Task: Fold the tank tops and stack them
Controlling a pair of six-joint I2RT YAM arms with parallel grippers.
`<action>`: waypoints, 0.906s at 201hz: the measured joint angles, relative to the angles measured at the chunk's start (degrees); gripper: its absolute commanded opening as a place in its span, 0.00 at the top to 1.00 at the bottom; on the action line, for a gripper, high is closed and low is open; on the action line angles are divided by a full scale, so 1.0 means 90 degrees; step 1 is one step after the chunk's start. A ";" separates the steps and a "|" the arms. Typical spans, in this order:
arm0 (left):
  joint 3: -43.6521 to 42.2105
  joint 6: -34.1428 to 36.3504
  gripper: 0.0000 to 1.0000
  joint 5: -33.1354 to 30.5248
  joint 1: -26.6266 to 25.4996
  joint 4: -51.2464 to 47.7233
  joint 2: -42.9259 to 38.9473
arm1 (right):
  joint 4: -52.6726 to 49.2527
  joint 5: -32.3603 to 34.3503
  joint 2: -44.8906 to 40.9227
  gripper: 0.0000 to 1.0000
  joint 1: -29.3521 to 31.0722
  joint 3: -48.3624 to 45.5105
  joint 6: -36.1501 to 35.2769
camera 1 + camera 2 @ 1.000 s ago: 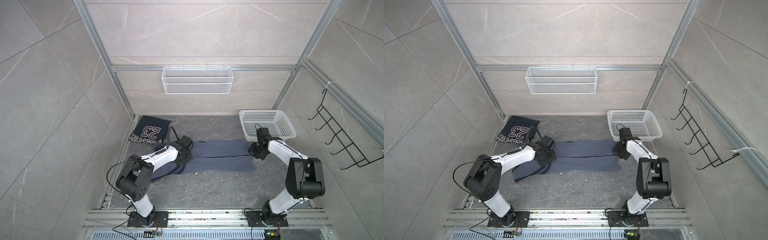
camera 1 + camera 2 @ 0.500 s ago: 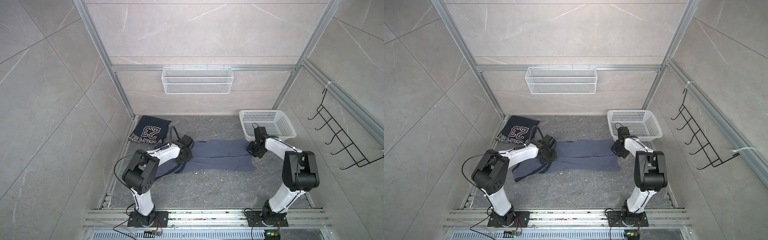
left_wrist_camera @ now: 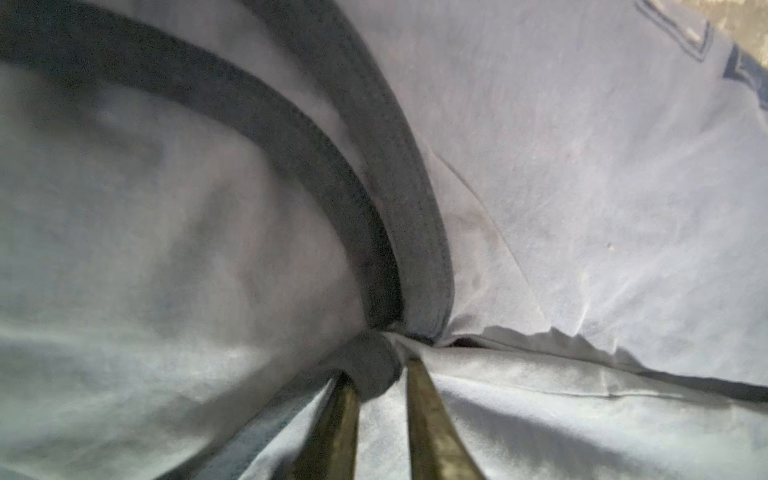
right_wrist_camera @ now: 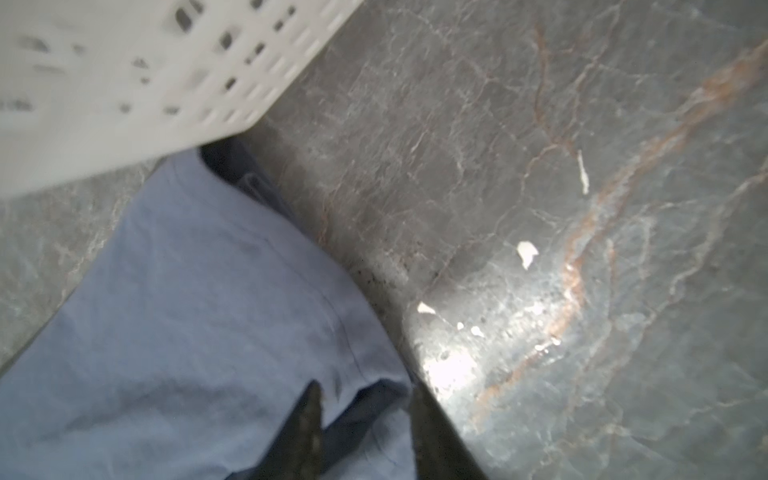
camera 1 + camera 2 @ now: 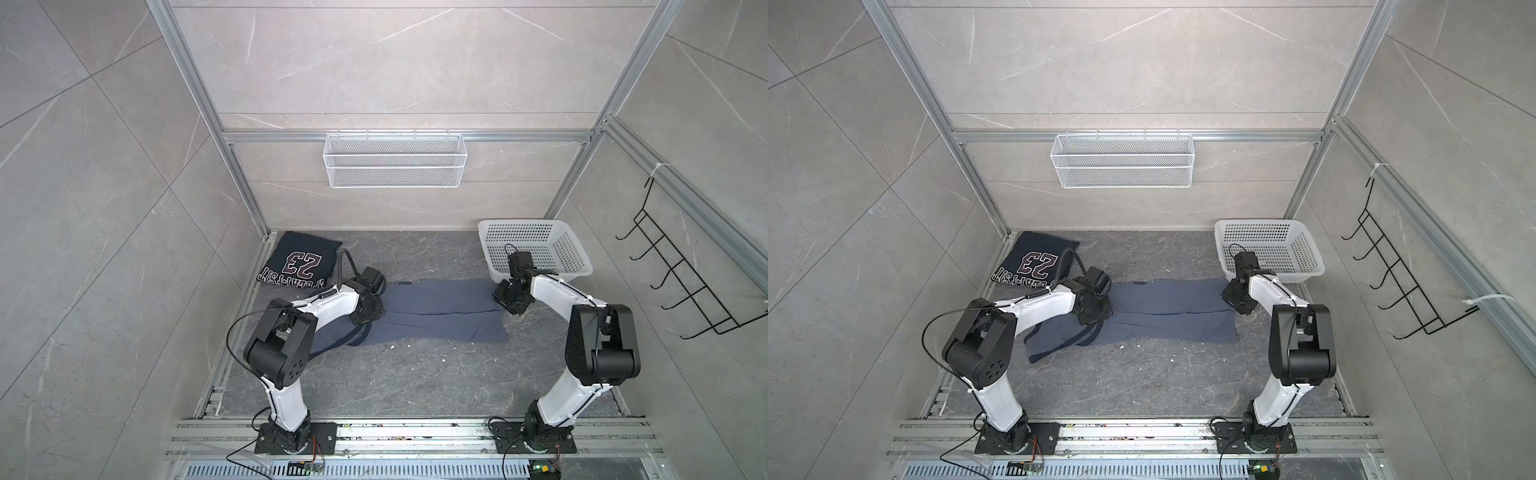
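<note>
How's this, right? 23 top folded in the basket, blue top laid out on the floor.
No: both top views show the 23 top folded on the floor, back left, outside the basket. The blue top is laid out on the floor.

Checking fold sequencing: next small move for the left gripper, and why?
Probably open the left gripper fully before lifting: the slate-blue tank top already lies folded flat on the floor, yet its dark trim sits bunched between the fingers.
</note>
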 measured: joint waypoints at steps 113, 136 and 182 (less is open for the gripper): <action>-0.0250 0.0236 0.37 -0.0801 -0.1039 -0.0406 -0.1678 | -0.0289 -0.0520 -0.1899 0.41 0.1219 -0.1377 -0.0092; -0.0398 0.0226 0.37 -0.0622 -0.1392 -0.0153 -0.1579 | -0.0185 -0.0823 -0.2110 0.32 0.1285 -0.1853 0.0097; -0.0500 0.0211 0.37 -0.0461 -0.1212 0.0330 -0.0685 | 0.0136 -0.0928 -0.1936 0.28 0.1234 -0.2249 0.0381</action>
